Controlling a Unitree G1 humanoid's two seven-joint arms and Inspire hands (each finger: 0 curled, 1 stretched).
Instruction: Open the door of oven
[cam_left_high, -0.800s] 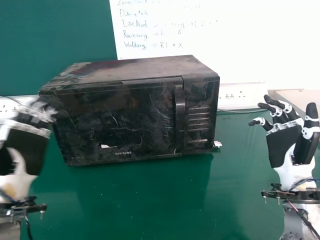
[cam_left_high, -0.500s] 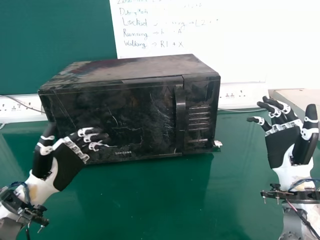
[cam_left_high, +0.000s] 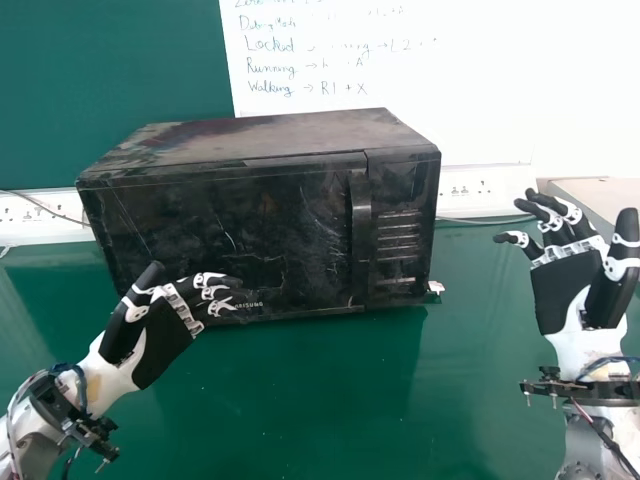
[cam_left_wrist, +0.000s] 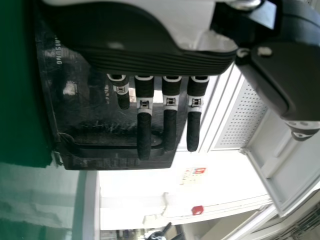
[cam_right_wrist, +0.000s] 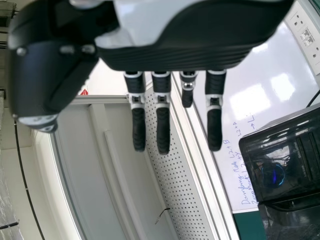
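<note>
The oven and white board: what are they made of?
The oven's top looks like dull painted metal, scuffed; its scratched, glossy front could be plastic or glass. The white board seems smooth coated sheet, perhaps enamelled steel, since light glares off it.

Left hand (cam_left_high: 168, 342), lower left, and right hand (cam_left_high: 565, 285), right side: black, white-banded fingers (cam_left_wrist: 144, 135). White wrist shells (cam_left_high: 108, 382); black brackets (cam_left_high: 590, 393); blue cables (cam_left_high: 70, 369).

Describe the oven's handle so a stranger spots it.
A black oven sits on the green table. In the head view, its door is left of its panel. The handle is the upright bar at the door's right edge, unlike the panel's level slots.
</note>
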